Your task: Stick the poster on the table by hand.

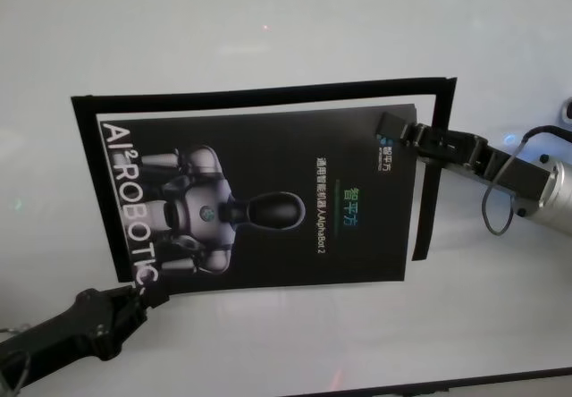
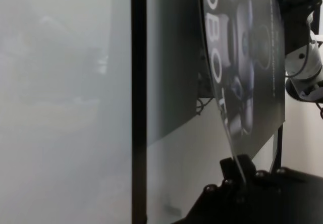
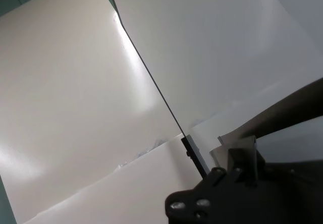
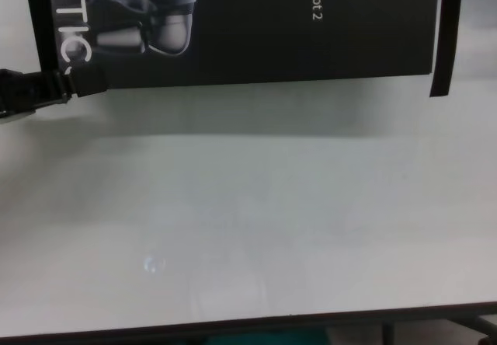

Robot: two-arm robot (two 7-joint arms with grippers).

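The poster (image 1: 268, 191) hangs just above the table (image 1: 268, 21), held at two opposite corners and casting a soft shadow on the white top below it. The left gripper (image 1: 147, 297) is pinched shut on the poster's near-left corner, by the white lettering; the left wrist view shows the sheet's edge curving down between its fingers (image 2: 237, 166). The right gripper (image 1: 398, 133) is clamped on the poster's far-right corner, next to the small logo.

Thin black strips (image 1: 268, 88) on the table top show past the poster's far, left and right edges, forming a frame.

The sheet looks light, thin and glossy. It bows in a gentle curve in the left wrist view, so it is flexible rather than stiff and would likely sag or buckle if the two holds came closer together. The gloss suggests a slippery face, so a firm pinch right at the corners seems the safest hold. Keeping the corners pulled apart should let it lay flat.
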